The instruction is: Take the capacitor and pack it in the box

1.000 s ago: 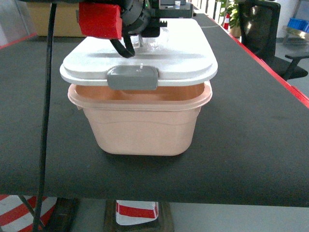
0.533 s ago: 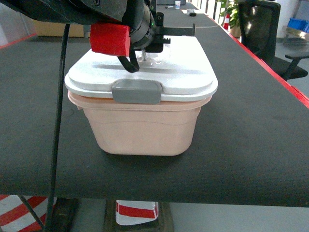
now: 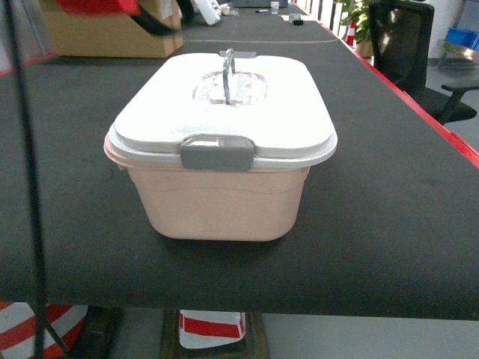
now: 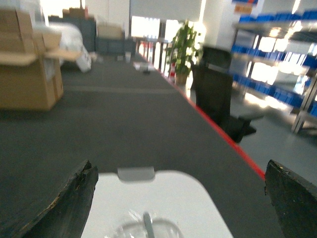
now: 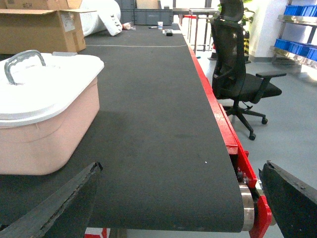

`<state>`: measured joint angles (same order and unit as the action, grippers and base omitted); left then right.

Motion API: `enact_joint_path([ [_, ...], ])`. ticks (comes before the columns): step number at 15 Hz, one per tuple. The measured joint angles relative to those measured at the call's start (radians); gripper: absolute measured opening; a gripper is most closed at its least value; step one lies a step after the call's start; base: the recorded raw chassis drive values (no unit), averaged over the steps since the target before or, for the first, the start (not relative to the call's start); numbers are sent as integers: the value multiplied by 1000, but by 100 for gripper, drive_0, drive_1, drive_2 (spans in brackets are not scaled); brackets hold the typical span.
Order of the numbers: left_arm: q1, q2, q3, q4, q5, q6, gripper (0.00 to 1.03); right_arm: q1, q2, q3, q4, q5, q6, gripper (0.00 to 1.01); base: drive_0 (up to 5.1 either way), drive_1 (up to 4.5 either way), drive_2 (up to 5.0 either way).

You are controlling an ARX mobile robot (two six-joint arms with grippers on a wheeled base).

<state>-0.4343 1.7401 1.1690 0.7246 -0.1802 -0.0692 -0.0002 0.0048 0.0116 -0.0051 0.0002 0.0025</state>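
Head view, box [image 3: 224, 202] lidded, both pincers spread, empty

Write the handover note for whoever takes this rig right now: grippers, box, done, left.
Left gripper: open, empty, raised high on the box's near side.
Right gripper: open, empty, off to the right of the box in front of the belt.
Box: on the black belt, white lid seated, grey latch facing the robot, handle upright.
Done: lid is on. No capacitor in view; contents hidden.
Left: confirm the latch is snapped; I cannot tell from here.
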Motion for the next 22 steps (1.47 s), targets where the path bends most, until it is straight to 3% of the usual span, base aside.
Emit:
enact_joint_path([
  [3,88,-243,-248,169,120,29,98,0,0,0,0,0,0,98,0,0,0],
  [5,221,-385,-463,221,178,18,98,0,0,0,0,0,0,98,0,0,0],
  [8,398,-570,-609,148,241,-13,98,0,0,0,0,0,0,98,0,0,0],
  [9,430,-642,-620,-35,214,6,89,0,0,0,0,0,0,98,0,0,0],
  [11,433,-702,-756,-93,182,44,68,0,0,0,0,0,0,98,0,0,0],
  [14,433,-802,-892,-65,180,51,32,0,0,0,0,0,0,98,0,0,0],
  [17,433,-886,-971,-74,180,51,3,0,0,0,0,0,0,98,0,0,0],
  [22,433,-1046,-1065,-138,180,53,2,0,0,0,0,0,0,98,0,0,0],
])
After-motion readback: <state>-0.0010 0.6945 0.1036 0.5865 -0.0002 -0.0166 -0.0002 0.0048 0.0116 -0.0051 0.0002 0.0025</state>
